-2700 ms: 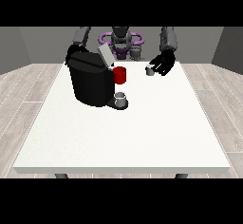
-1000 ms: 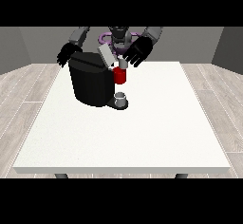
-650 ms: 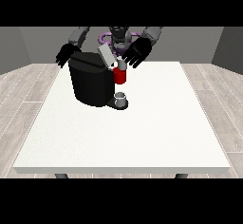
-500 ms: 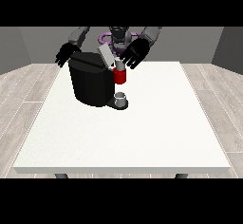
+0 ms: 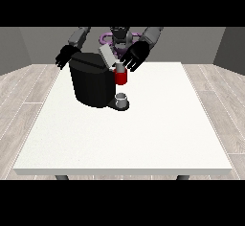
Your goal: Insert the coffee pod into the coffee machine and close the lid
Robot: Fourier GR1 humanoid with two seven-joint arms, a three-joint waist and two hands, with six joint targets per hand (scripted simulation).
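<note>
The black coffee machine (image 5: 93, 84) stands on the white table (image 5: 143, 134) at the back left. Its grey lid (image 5: 107, 57) is tilted up. A red pod holder (image 5: 121, 78) sticks out at its front, above a small grey cup (image 5: 122, 99). The hand at the view's right (image 5: 134, 56) hovers just right of the lid. Its fingers reach down onto a small grey coffee pod (image 5: 119, 67) sitting at the top of the red holder. The hand at the view's left (image 5: 64, 57) hangs beside the machine's back left corner with relaxed fingers, holding nothing.
The table's front edge (image 5: 124, 171) lies far from both hands. Wooden floor surrounds the table.
Since 2.7 s ago the hand at the view's right has moved from the table's back right to the open lid with the pod. In the last second it has edged slightly down and left.
</note>
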